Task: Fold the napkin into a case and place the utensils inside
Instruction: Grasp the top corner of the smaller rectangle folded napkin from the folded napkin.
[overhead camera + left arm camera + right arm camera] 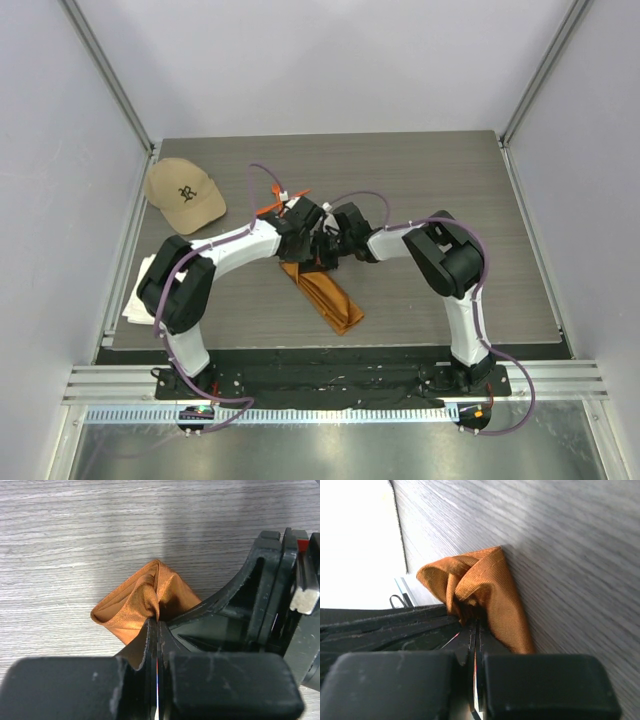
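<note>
Top external view takes in the grey wood-grain desk [450,200], with both arms bent inward so that their wrists meet near its middle. A tan cap [185,195] sits at the far left, and a white towel [140,295] lies at the left edge. The napkin [325,295] is a narrow rust-orange strip running from under the wrists toward the near edge, already folded into something like a sleeve. Its far end is lifted. The left tool [156,625] is pressed together on a bunched pinch of cloth, and the right tool [475,626] is likewise clamped on a fold of the same end, close beside it. Between the two grips the cloth puffs into a small open pocket. The two utensils [272,203], of bright orange plastic, lie crossed just beyond the left wrist.

Judging by its fine ribbed weave and the way it crumples, the napkin is light, thin and limp — it will not hold a mouth open on its own. It would likely slide on the smooth desk and come unfolded if dragged. The best hold seems to be the top layer alone at the open end, near a corner. The utensils look light, rigid and slick — take them by the handle.
</note>
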Robot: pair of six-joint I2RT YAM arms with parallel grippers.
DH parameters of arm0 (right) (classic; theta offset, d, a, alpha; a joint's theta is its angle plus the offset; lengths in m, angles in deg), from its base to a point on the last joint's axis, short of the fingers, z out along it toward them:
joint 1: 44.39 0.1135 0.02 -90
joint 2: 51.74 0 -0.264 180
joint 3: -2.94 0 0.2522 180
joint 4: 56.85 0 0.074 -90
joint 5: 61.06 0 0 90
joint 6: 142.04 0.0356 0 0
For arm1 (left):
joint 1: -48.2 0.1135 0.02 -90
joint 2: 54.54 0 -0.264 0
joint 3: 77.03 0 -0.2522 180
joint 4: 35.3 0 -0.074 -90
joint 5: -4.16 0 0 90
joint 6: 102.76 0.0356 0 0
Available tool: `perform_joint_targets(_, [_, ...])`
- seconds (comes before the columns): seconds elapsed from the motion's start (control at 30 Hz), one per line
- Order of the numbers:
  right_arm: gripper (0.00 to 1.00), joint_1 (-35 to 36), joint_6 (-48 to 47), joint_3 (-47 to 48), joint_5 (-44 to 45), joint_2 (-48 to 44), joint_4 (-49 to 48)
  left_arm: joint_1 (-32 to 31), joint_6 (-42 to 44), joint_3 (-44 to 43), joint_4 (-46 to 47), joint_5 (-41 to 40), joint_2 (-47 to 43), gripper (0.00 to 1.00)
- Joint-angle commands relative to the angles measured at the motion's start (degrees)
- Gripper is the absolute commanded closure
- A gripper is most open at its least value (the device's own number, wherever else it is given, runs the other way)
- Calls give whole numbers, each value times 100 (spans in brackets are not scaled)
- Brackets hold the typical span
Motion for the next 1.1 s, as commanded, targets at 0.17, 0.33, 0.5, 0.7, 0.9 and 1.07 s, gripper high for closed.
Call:
perform_joint_targets(0.17, [99,21,-449,-495,46,-750,528,55,-147,-127,514,180,221,100])
perform_joint_targets(0.33, [99,3,-615,-690,65,-988,694,55,-147,-233,610,241,608,100])
perform_joint_targets(0.5, [99,-15,-703,-1190,187,-1479,792,63,-182,-189,716,233,574,100])
perform_joint_targets(0.7, [99,3,-563,-2007,3,-1760,387,55,-191,-154,707,162,503,100])
perform_joint_targets(0.9, [99,3,-904,-2088,89,-2620,1229,55,-42,-57,865,399,144,81])
perform_joint_targets(1.07, [94,12,-2089,-1543,1091,-3606,3013,46,134,-101,621,549,-550,31])
